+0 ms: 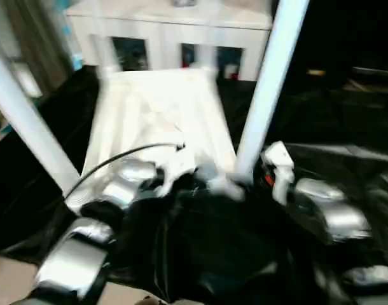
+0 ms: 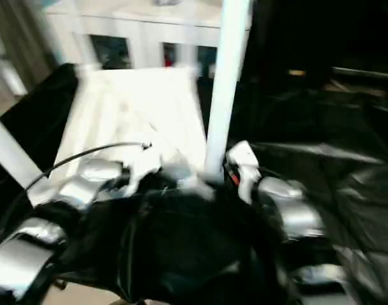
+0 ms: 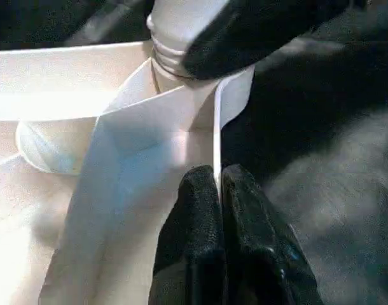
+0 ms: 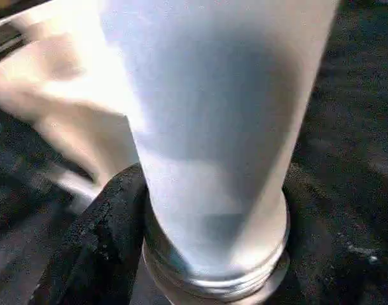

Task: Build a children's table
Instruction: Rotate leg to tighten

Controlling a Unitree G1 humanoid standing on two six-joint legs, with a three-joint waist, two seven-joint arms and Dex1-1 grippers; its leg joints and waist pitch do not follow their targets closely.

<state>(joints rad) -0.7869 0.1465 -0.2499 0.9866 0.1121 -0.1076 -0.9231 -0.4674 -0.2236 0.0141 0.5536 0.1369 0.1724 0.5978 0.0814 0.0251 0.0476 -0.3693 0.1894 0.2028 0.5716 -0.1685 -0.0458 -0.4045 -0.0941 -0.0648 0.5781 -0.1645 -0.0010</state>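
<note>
Black sheeting [image 1: 334, 127], seemingly crumpled

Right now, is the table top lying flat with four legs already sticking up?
Yes: the table top lies upside down on the black sheet, with a leg up at each corner.

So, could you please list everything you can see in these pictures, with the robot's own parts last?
table top: one, white, upside down on the black sheet.
table legs: four, white; one upright at the near right corner, one leaning at the near left corner, two standing at the far corners.
black sheet: one, under the table.
cabinet: one, white, glass-fronted, behind the table.
left tool: black fingers shut on the table top's rim.
right tool: black, at the upright leg's threaded base.
forearms: two, silver, in front.
</note>
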